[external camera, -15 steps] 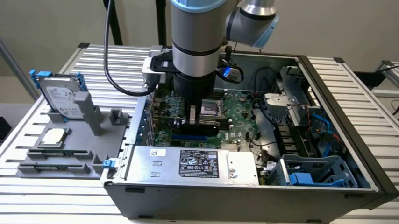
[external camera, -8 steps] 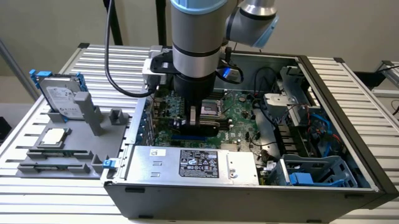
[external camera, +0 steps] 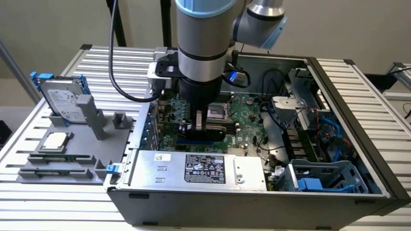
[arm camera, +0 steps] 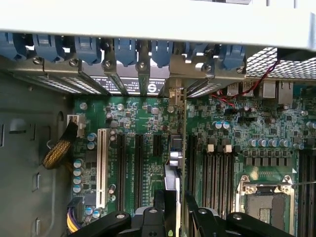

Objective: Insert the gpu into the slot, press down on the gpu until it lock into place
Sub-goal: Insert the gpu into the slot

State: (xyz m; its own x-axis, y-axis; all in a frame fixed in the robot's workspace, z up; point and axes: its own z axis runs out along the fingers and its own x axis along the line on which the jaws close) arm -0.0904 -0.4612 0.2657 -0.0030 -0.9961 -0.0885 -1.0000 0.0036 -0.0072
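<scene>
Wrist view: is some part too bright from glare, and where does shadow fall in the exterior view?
In the wrist view the case rim is washed out to white, while the motherboard is evenly lit; in the exterior view the arm shades the motherboard beneath it, and the power supply gleams pale.

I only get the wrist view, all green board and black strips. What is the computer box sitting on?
Observer: The open computer case sits on a ribbed metal table.
Operator: Is anything next to it?
Observer: A grey tray lies at the exterior view's left of the case, with a silver hard drive with blue clips propped on it.
Operator: Where's the arm?
Observer: The arm hangs straight down into the case, its tool low over the motherboard.
</scene>
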